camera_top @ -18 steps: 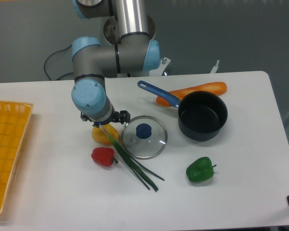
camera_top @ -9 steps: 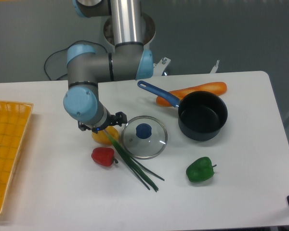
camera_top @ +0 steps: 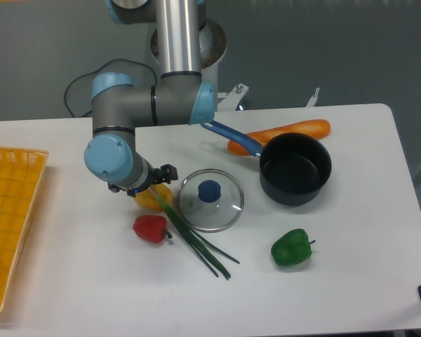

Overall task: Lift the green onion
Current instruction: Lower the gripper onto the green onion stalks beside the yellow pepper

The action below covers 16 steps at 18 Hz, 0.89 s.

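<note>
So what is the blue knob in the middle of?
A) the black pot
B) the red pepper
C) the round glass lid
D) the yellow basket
C: the blue knob sits at the centre of the glass lid, which lies flat on the table left of the black pot.

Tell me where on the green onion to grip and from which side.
Probably the bare mid-stalk of the green onion, between the red pepper and the lid, from straight above, jaws across the stalk. It lies slanted; its pale end is propped on the yellow pepper.
</note>
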Available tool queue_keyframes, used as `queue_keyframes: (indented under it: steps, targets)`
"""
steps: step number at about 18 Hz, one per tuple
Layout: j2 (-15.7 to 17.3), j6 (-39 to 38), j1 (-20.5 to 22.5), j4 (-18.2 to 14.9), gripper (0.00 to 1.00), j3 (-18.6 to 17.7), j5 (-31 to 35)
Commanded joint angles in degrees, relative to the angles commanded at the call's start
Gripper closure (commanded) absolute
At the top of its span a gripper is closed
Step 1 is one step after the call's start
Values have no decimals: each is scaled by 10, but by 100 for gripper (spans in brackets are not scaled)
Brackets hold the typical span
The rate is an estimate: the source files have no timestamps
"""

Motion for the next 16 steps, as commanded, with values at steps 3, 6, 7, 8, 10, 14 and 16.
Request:
queue_keyframes:
  steps: [3,6,7,8,10,14,16]
  targets:
    - [-1,0,-1,0,12,0,-1]
    - [0,1,-6,-3,14,-2,0]
    - [1,2,-6,-3,14,-2,0]
    - [2,3,-6,-3,14,-2,1]
    - [2,3,-6,-4,14,-2,2]
    - [3,4,-6,-4,14,-2,4]
    - [2,4,-6,-4,14,-3,5]
